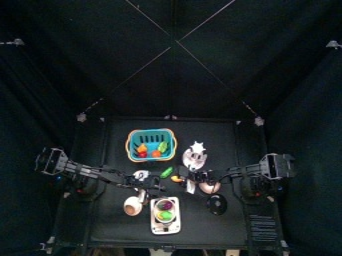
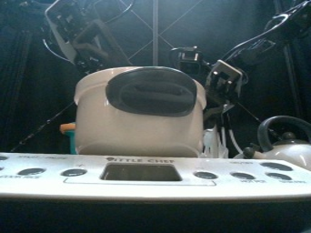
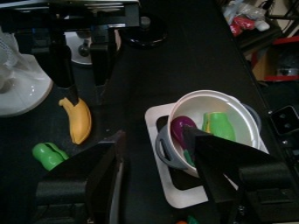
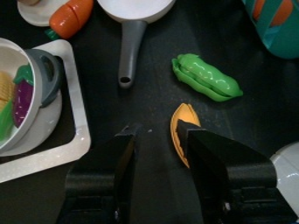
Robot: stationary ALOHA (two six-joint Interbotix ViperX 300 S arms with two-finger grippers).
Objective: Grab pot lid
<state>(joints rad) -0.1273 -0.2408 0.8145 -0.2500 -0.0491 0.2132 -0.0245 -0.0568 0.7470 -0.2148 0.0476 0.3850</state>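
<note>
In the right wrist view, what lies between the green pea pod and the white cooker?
The right wrist view shows a grey pan handle on the bare black table, lying between the pea pod and the cooker.

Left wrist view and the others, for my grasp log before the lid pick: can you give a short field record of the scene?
pot: white pot on a white base, open, toy vegetables inside
lid: round and black, on the table
loose items: green pea pod, yellow piece, both on the table
left gripper: open, empty, pot just ahead
right gripper: open, empty, over the yellow piece
</note>
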